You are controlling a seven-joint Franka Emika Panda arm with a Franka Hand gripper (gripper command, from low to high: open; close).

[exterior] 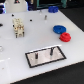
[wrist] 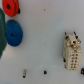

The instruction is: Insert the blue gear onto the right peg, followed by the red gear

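Observation:
The blue gear [exterior: 59, 29] lies flat on the white table at the exterior view's right. The smaller red gear [exterior: 65, 36] lies right beside it, nearer the camera. Both show in the wrist view, the blue gear [wrist: 14, 33] and the red gear [wrist: 10, 6], seen from well above. The grey black-framed plate [exterior: 45, 62] sits in the front middle with two dark upright pegs. The right peg [exterior: 51, 50] stands bare, as does the other peg [exterior: 38, 56]. No gripper fingers show in either view.
A beige blocky part [exterior: 18, 27] stands on the table at the exterior view's left, also in the wrist view [wrist: 72, 52]. Small dark bits [exterior: 46, 17] lie at the back. A green shape [wrist: 1, 25] sits at the wrist picture's edge beside the blue gear.

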